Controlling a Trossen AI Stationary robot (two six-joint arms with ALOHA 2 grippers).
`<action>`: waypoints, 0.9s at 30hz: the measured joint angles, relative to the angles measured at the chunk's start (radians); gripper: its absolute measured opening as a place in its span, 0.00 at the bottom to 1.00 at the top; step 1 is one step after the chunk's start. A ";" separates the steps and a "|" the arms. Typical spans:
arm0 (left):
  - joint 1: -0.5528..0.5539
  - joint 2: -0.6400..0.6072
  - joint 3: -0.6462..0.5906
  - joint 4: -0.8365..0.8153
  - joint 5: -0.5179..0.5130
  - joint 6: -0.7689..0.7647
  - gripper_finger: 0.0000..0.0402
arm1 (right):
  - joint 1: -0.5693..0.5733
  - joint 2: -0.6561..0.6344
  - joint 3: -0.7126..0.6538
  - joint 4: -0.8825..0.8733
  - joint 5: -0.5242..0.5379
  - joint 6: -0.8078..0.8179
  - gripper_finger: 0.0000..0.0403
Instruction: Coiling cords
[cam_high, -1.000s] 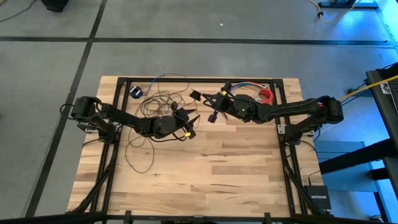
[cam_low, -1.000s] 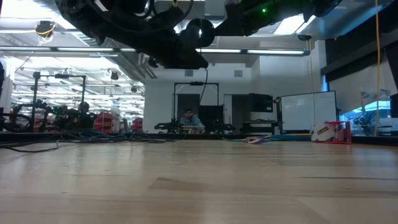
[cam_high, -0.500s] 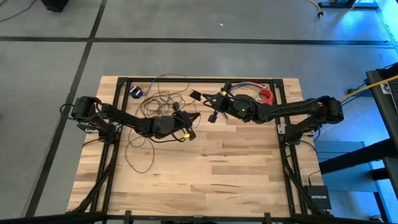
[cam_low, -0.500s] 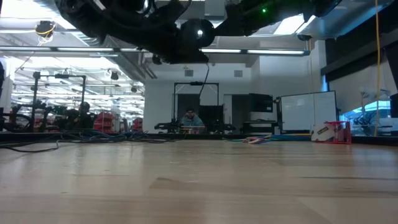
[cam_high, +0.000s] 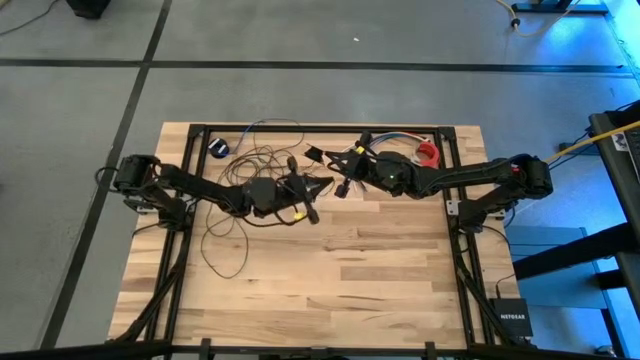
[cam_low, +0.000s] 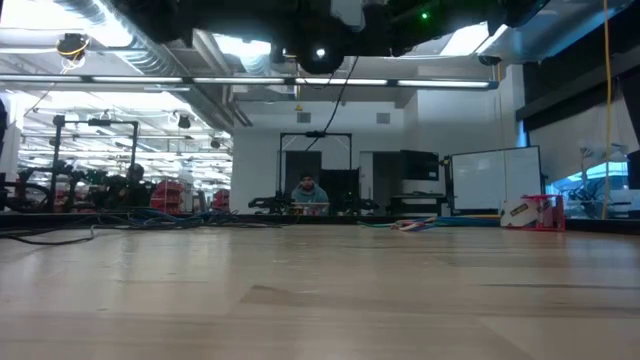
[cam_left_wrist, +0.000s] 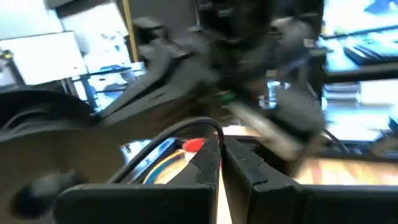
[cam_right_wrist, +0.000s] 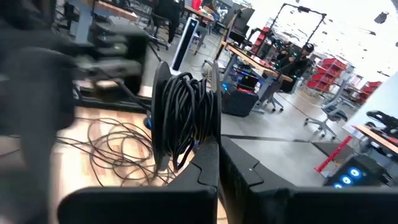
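The cords are one thin dark wire. Its loose loops (cam_high: 250, 165) lie on the table's far left, ending in a small round puck (cam_high: 220, 147). One long loop (cam_high: 225, 250) sprawls toward the near edge. In the right wrist view, a spool of the same wire stands at my right gripper (cam_right_wrist: 219, 146), which is shut on it. My right gripper (cam_high: 342, 183) hovers level above the table's far middle. My left gripper (cam_high: 318, 183) faces it closely, shut on a strand (cam_left_wrist: 186, 127). My left gripper pinches a single strand of the cord (cam_left_wrist: 214, 130) between its fingertips, coming level from the table's left. The strand arcs away from the tips, clear of the table. My right gripper pinches the spool's thin rim between its two fingers, coming level from the table's right. The spool stands upright above the fingers, clear of the table, and slack wire trails down to the loops (cam_right_wrist: 118, 149) on the wood.
A short bundle of multicoloured wires (cam_high: 395, 140) and a red roll (cam_high: 428, 153) lie at the far right. Black frame rails (cam_high: 455, 200) run along the table's sides. Bare wood (cam_high: 330, 280) fills the near half. A person sits far off in the room (cam_low: 305, 192).
My left gripper has shut from partly open onto a strand. It has then risen and moved toward the far edge and my right gripper, tipping up to level. My right gripper has kept still with the spool.
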 joint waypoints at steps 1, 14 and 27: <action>-0.005 -0.002 0.006 -0.032 0.001 0.001 0.01 | 0.000 0.000 0.000 -0.004 0.007 0.000 0.01; -0.056 -0.024 0.005 -0.522 -0.314 -0.134 0.01 | 0.000 0.000 0.000 -0.020 0.009 0.000 0.01; -0.001 -0.242 0.004 -0.691 -0.401 -0.087 0.01 | 0.000 0.000 0.000 -0.035 -0.010 -0.006 0.01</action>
